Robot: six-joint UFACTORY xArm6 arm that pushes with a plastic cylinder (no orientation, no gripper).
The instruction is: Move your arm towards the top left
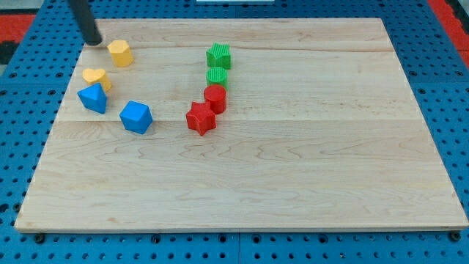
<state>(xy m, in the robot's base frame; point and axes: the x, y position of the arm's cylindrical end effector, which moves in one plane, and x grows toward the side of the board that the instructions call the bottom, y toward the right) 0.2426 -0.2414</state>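
Observation:
My tip (94, 42) stands near the top left corner of the wooden board (293, 183), just left of a yellow hexagonal block (120, 53) and apart from it. Below lie a yellow heart block (97, 77) and a blue block (93, 97) touching it. A second blue block (136, 116) sits to their right. In the middle, a green star block (218, 56), a green round block (218, 76), a red round block (215, 97) and a red star block (200, 119) form a line running down.
The board lies on a blue pegboard surface (22, 110). A red area (451, 15) shows at the view's top right corner.

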